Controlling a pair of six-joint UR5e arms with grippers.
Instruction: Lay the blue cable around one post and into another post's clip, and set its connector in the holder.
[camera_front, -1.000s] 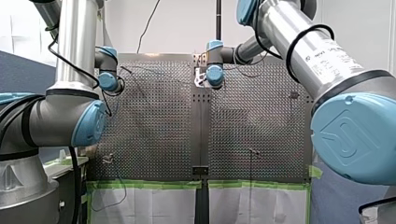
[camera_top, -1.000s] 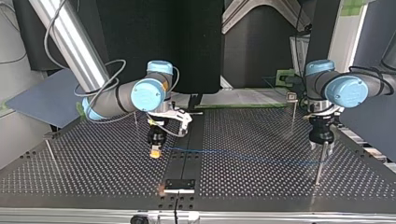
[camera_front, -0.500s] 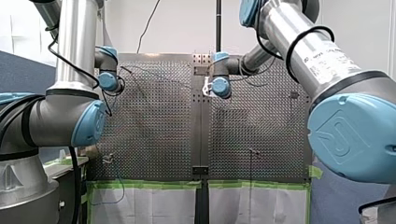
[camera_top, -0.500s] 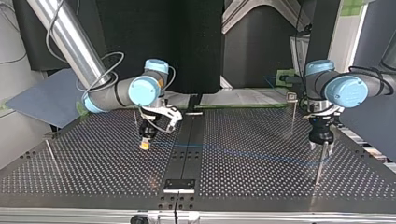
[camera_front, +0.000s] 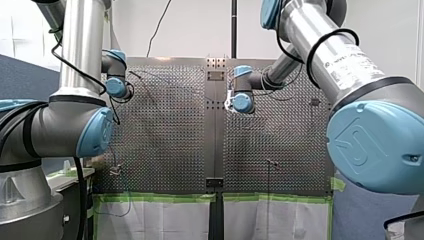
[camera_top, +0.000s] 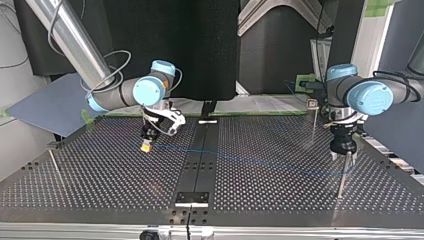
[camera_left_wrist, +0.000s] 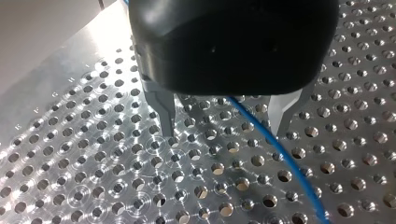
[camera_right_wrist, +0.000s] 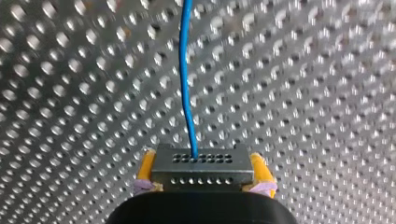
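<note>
- Currently my right end effector (camera_right_wrist: 203, 173) is clamped on one grey connector (camera_right_wrist: 201, 163), its two yellow pads (camera_right_wrist: 146, 169) pressing the connector's sides. It hangs above the table (camera_top: 100, 175), left of the dark centre strip (camera_top: 197, 172) in the top view.
- One blue cable (camera_right_wrist: 185, 70) leaves the connector, crosses the centre strip and reaches my left end effector (camera_left_wrist: 224, 133).
- My left end effector's two metal fingers (camera_left_wrist: 163, 109) stand wide apart, close over the table, with the cable passing between them.
- Three thin posts (camera_top: 342, 177) show plainly in the top view; one stands just by my left end effector.
- Two small blocks (camera_top: 192, 198) sit on the strip, one at each end.
</note>
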